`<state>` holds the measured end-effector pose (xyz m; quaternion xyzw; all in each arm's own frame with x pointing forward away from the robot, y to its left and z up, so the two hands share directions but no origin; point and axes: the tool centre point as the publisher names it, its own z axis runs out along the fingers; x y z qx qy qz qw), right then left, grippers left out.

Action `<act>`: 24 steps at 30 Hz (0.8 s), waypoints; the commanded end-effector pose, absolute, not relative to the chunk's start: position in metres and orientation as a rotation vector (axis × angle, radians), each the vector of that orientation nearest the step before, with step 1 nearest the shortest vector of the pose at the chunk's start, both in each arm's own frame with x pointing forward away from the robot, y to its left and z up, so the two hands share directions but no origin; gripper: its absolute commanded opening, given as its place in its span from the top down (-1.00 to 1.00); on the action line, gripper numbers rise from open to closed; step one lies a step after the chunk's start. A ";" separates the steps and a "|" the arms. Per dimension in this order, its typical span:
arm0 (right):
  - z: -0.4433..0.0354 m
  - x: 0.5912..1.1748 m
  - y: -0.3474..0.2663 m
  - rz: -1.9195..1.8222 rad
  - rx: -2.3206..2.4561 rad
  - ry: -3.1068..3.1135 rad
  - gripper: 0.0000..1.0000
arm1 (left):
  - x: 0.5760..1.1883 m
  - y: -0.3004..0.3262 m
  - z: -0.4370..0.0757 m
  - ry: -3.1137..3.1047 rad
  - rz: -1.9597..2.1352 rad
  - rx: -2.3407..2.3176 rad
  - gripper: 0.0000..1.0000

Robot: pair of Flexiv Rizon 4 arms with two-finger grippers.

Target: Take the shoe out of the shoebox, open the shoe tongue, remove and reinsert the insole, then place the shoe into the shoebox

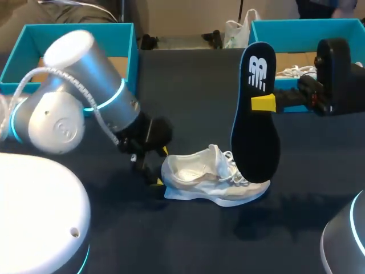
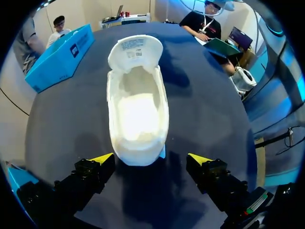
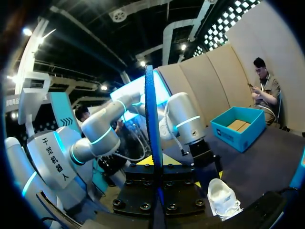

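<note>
Black insole point(image 1: 256, 142) pinched in right jaws | left jaws apart | left wrist shows shoe point(image 2: 137, 109) interior

White shoe point(image 1: 211, 180) sole-down, black insole point(image 1: 255, 120) held upright

A dark, navy-black tabletop point(image 1: 188, 85) fills the head view. Its cloth-like surface is matte and smooth, with soft shadows pooled near the middle and toward 5 o'clock. At 11 o'clock a brown cardboard sheet point(image 1: 118, 65) lies on the floor of a teal box point(image 1: 34, 34). At 1 o'clock a white tangle point(image 1: 293, 71), too small to make out, sits inside a second teal box point(image 1: 296, 34). Both boxes rest at the tabletop's far edge, well apart.
</note>
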<state>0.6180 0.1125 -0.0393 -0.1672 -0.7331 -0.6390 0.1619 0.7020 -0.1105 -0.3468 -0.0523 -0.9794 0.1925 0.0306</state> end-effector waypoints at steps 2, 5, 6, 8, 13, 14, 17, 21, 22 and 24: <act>-0.040 0.617 0.114 -1.822 -0.481 -2.094 1.00 | 0.717 -0.119 -0.332 -3.060 0.304 -0.164 -1.00; -0.040 0.617 0.114 -1.822 -0.481 -2.094 1.00 | 0.722 -0.116 -0.331 -3.058 0.228 -0.168 -1.00; -0.040 0.617 0.114 -1.822 -0.481 -2.094 1.00 | 0.723 -0.115 -0.331 -3.068 0.187 -0.177 -1.00; -0.040 0.617 0.114 -1.822 -0.481 -2.094 1.00 | 0.724 -0.114 -0.331 -3.065 0.175 -0.182 -1.00; -0.040 0.617 0.114 -1.822 -0.481 -2.094 1.00 | 0.722 -0.113 -0.333 -3.061 0.147 -0.192 -1.00; -0.040 0.617 0.114 -1.822 -0.481 -2.094 1.00 | 0.722 -0.114 -0.334 -3.059 0.144 -0.194 -1.00; -0.040 0.617 0.114 -1.822 -0.481 -2.094 1.00 | 0.721 -0.115 -0.334 -3.054 0.136 -0.197 -1.00; -0.040 0.617 0.114 -1.822 -0.481 -2.094 1.00 | 0.716 -0.114 -0.329 -3.038 0.155 -0.187 -1.00; -0.040 0.617 0.114 -1.822 -0.481 -2.094 1.00 | 0.715 -0.114 -0.326 -3.037 0.161 -0.187 -1.00; -0.040 0.617 0.114 -1.822 -0.481 -2.094 1.00 | 0.712 -0.117 -0.318 -3.043 0.173 -0.193 -1.00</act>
